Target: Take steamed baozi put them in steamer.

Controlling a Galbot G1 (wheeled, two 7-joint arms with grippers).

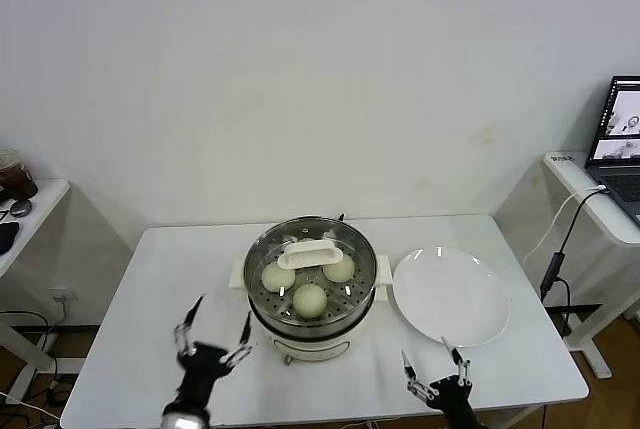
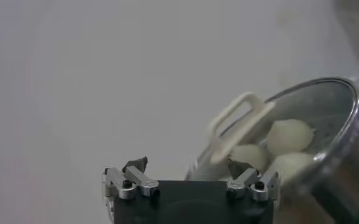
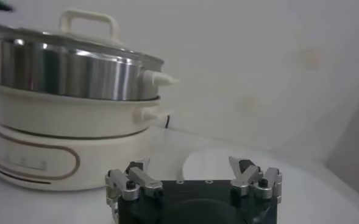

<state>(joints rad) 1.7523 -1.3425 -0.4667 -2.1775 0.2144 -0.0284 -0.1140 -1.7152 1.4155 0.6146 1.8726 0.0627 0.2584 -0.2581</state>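
Observation:
The steamer (image 1: 311,321) stands mid-table with its glass lid (image 1: 309,253) on. Three baozi (image 1: 309,299) show through the lid on the perforated tray; a fourth does not show. My left gripper (image 1: 222,324) is open and empty, high over the table's front, just left of the steamer. My right gripper (image 1: 428,354) is open and empty at the front edge, right of the steamer. The left wrist view shows the open left gripper (image 2: 188,167) before the lidded steamer (image 2: 341,155) and the baozi (image 2: 289,135). The right wrist view shows the open right gripper (image 3: 191,167) and the steamer (image 3: 69,67).
A flat white plate (image 1: 450,295) with nothing on it lies right of the steamer, also in the right wrist view (image 3: 213,163). A side desk with a laptop (image 1: 620,134) stands at the far right, another side table (image 1: 20,214) at the far left.

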